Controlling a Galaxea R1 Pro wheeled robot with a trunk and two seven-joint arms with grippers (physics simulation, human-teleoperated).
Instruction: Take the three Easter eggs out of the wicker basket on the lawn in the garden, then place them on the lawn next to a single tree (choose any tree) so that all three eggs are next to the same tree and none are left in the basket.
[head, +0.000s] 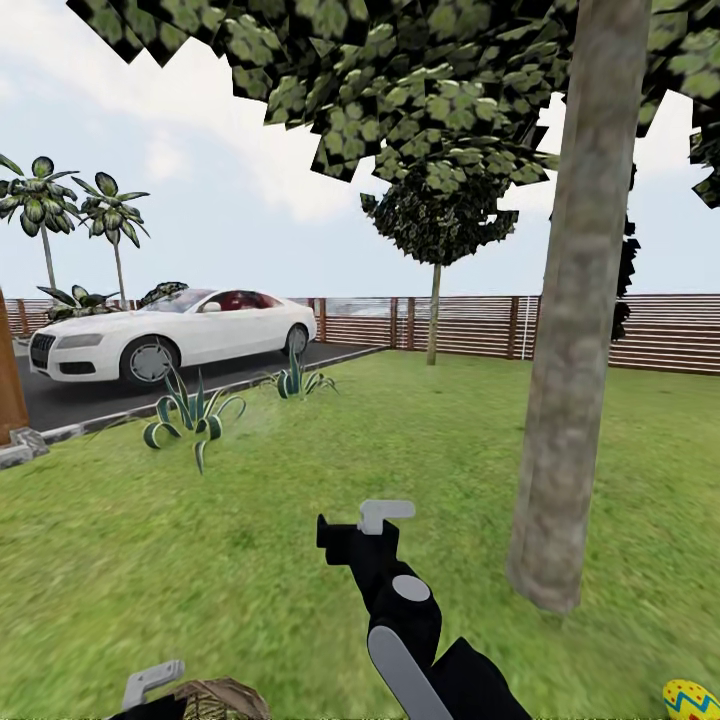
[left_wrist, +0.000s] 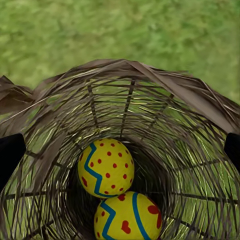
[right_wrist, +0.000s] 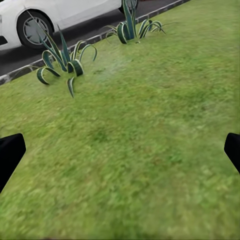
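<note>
head: right gripper (head: 365, 525) empty above lawn (head: 250, 520), tree (head: 570, 400) just beside, one egg (head: 690, 699) in front | left wrist: fingers wide, wicker basket (left_wrist: 150, 80) between, possibly gripped, two Easter eggs (left_wrist: 105, 168) inside | right wrist: fingers (right_wrist: 10, 155) apart over grass

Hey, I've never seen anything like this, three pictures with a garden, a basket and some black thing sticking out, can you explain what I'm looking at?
These are simulated camera views from a wheeled robot with two arms.

The wide picture comes from its head. The black jointed piece is its right arm, ending in the right gripper, which is open and holds nothing. Beside it stands a thick tree on the lawn, with one Easter egg lying on the grass near it. A white car is parked on the driveway.

The other two pictures come from cameras on the wrists. The left one looks into the wicker basket, where two Easter eggs remain. The right one looks over grass toward spiky plants.
</note>
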